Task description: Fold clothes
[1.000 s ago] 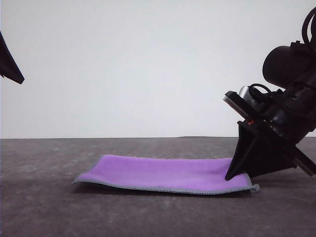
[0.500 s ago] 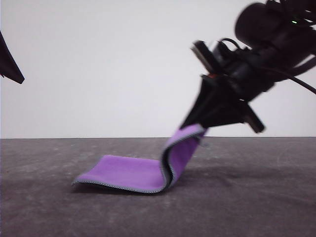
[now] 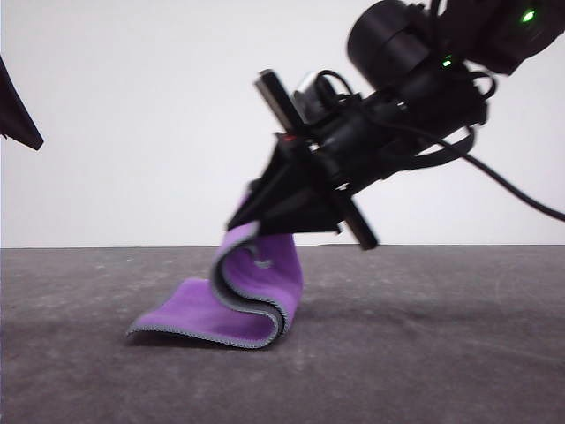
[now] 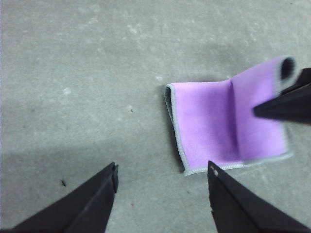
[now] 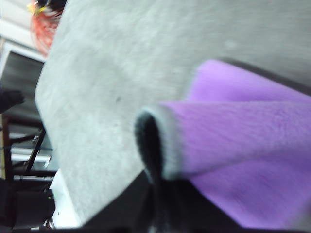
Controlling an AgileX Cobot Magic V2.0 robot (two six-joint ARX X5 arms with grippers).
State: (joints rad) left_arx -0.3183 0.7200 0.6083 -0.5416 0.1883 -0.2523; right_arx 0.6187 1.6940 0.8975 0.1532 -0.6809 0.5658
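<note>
Since one second ago the right tool [image 3: 256, 216] has risen from the tabletop [image 3: 424, 353] at the right and travelled to the centre of the front view, pulling one edge of the purple cloth [image 3: 225, 305] up and over. The cloth, flat before, now makes an S-shaped curl: its left part lies on the tabletop, its right part stands up and bends back toward the left, with the lifted edge pinched between the closed black fingers. A grey stitched border runs along the fold.

In the left wrist view the left tool [image 4: 163, 187] hangs above the grey tabletop [image 4: 73, 73] with its two fingers [image 4: 97, 199] wide apart and nothing between them. The cloth [image 4: 214, 126] lies in the right half of this frame, purple face up, its right edge raised and rolled beside a dark finger of the right tool [image 4: 286, 104].

In the right wrist view the cloth [image 5: 243, 141] is very close and blurred; its rolled edge with the grey border sits at the centre, held by the right tool [image 5: 160, 194].
</note>
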